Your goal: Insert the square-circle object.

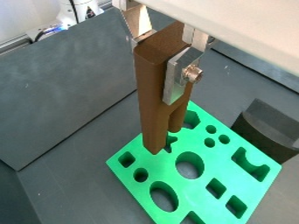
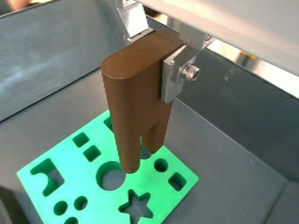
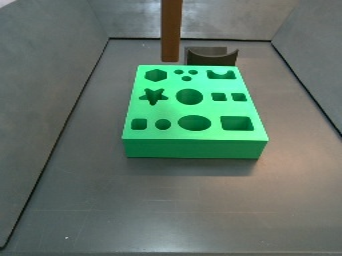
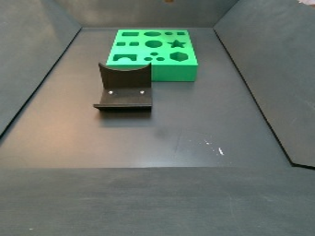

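The square-circle object point(image 1: 155, 92) is a tall brown piece with two long legs. It hangs upright in my gripper point(image 1: 163, 48), which is shut on its top end. A silver finger point(image 1: 179, 77) presses on one side of it. It shows the same way in the other wrist view, piece point(image 2: 135, 96) and gripper point(image 2: 158, 48). The leg ends hang well above the green block point(image 1: 126, 160), near a round hole point(image 2: 111, 179). In a side view the piece point(image 3: 171, 30) stands over the far edge of the green block point(image 3: 194, 147). The gripper is above that frame.
A dark grey curved block point(image 3: 211, 55) stands right behind the green block. It also shows in a wrist view point(image 1: 271, 131) and a side view point(image 4: 123, 88), beside the green block point(image 4: 154, 74). Grey walls point(image 3: 80, 70) ring the floor.
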### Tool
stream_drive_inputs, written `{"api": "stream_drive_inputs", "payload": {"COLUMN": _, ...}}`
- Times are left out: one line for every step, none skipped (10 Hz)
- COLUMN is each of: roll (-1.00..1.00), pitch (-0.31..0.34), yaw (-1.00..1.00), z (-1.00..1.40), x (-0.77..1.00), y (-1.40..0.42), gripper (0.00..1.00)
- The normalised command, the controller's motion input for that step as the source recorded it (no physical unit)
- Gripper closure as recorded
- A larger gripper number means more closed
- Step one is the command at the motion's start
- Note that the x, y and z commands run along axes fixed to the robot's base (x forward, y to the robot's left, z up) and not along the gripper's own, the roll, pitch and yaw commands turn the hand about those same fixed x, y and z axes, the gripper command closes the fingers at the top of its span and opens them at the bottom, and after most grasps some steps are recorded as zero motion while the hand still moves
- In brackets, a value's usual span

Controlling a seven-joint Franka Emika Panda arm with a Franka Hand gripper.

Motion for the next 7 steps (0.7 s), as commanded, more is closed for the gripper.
{"api": "stream_drive_inputs", "payload": {"roll": -0.08, "pitch": -0.103, "yaw": -0.96, "z": -0.52, "x": -0.05, "y": -0.03, "gripper": 1.00}}
{"api": "stream_drive_inputs", "payload": {"roll": -0.08, "pitch": -0.100, "yaw": -0.97, "z": -0.52, "x": -0.05, "y": -0.03, "gripper": 1.00}}
{"api": "stream_drive_inputs", "payload": {"roll": -0.06, "pitch": -0.084, "yaw": -0.99, "z": -0.51, "x": -0.03, "y": -0.02, "gripper": 1.00}}
{"api": "stream_drive_inputs", "payload": {"roll": -0.01, "pitch": -0.066, "yaw": -1.00, "z": -0.50, "x": -0.01, "y": -0.08, "gripper": 1.00}}
{"api": "stream_drive_inputs", "payload": {"roll": -0.03, "pitch": -0.037, "yaw": -0.86, "z": -0.52, "x": -0.06, "y": -0.21, "gripper": 1.00}}
{"api": "stream_drive_inputs", "payload": {"roll": -0.07, "pitch": -0.036, "yaw": -0.71, "z": -0.61, "x": -0.15, "y": -0.31, "gripper": 1.00}}
{"api": "stream_drive_inputs", "payload": {"roll": 0.00, "pitch": 0.000, "yaw": -0.92, "z": -0.39, "x": 0.00, "y": -0.23, "gripper": 1.00}}
